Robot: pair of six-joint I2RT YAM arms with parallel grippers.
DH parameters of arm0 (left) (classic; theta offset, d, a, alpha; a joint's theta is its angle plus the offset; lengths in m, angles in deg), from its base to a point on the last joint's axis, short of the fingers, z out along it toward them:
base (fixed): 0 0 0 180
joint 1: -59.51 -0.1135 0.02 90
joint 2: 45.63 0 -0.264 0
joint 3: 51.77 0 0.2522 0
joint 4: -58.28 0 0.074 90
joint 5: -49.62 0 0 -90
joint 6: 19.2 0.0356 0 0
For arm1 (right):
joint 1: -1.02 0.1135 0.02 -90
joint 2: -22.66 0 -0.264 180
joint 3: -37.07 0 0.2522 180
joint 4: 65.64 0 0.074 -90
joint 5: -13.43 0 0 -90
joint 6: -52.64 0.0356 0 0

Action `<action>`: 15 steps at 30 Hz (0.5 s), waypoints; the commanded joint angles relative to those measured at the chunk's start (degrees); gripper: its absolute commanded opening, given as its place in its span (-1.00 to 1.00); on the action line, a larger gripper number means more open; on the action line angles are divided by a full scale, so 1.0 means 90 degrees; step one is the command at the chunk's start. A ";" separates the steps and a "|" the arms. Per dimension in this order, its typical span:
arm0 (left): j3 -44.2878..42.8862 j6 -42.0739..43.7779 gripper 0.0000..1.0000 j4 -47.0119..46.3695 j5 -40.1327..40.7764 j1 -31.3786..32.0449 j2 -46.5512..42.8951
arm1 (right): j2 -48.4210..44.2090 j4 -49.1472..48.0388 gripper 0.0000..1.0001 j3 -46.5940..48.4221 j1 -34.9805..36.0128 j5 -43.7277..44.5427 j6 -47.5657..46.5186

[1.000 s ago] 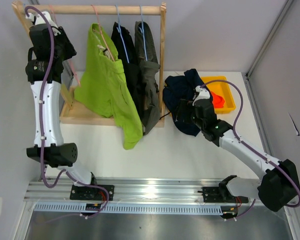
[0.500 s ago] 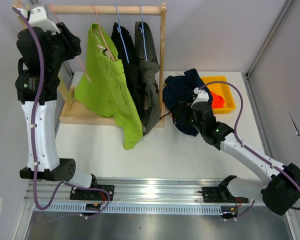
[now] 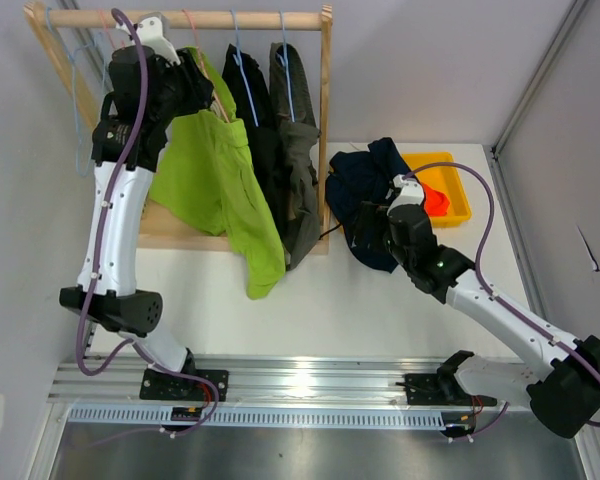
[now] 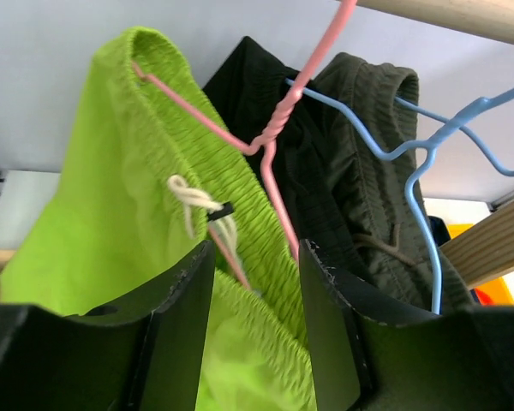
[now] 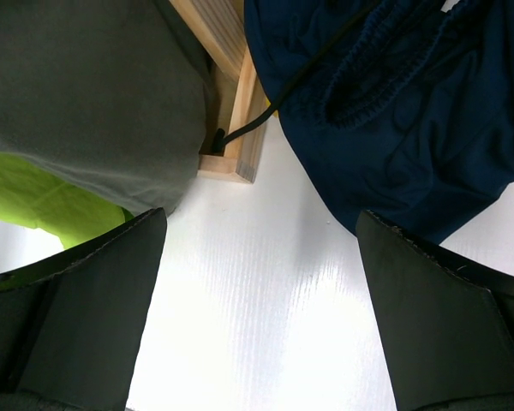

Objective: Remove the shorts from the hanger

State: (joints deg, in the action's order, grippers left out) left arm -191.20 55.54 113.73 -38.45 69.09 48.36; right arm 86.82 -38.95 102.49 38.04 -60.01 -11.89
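Shorts from above: lime shorts [image 3: 215,180], black shorts [image 3: 255,110] and olive shorts [image 3: 298,150] hang from the rail [image 3: 270,19]. Navy shorts [image 3: 365,190] lie heaped on the counter [image 3: 330,300], just beside the tray [image 3: 460,215] holding the orange shorts [image 3: 437,197].

Left wrist: the left hand [image 4: 257,257] is open and grips nothing. The pink hanger [image 4: 270,145] and lime waistband show between its fingers.

Right wrist: the right hand [image 5: 261,218] gapes wide and empty over the counter beside the navy shorts.
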 commanded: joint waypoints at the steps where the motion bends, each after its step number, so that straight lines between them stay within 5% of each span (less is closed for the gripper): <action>1: -0.0128 -0.0179 -0.01 -0.0501 -0.0137 0.0175 0.0132 | -0.0078 -0.0060 0.99 0.0071 0.0018 0.0211 0.0011; 7: -0.0451 -0.0188 -0.03 -0.0463 0.0038 0.0312 0.0659 | -0.0049 -0.0108 0.99 0.0032 -0.0011 0.0231 -0.0037; 9: -0.0529 -0.0218 -0.29 -0.0463 0.0097 0.0341 0.0824 | -0.0039 -0.0108 0.99 0.0022 -0.0040 0.0231 -0.0047; 12: -0.0782 -0.0305 -0.98 -0.0307 0.0341 0.0371 0.0972 | -0.0039 -0.0099 0.99 0.0012 -0.0099 0.0211 -0.0057; 15: -0.0919 -0.0335 -1.00 -0.0170 0.0556 0.0400 0.0914 | -0.0078 -0.0079 0.99 0.0022 -0.0099 0.0201 -0.0067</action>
State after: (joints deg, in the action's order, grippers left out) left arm -195.59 53.02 112.50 -36.02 71.93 57.54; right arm 86.82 -38.91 102.36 37.47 -59.33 -12.13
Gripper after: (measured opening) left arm 0.033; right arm 0.993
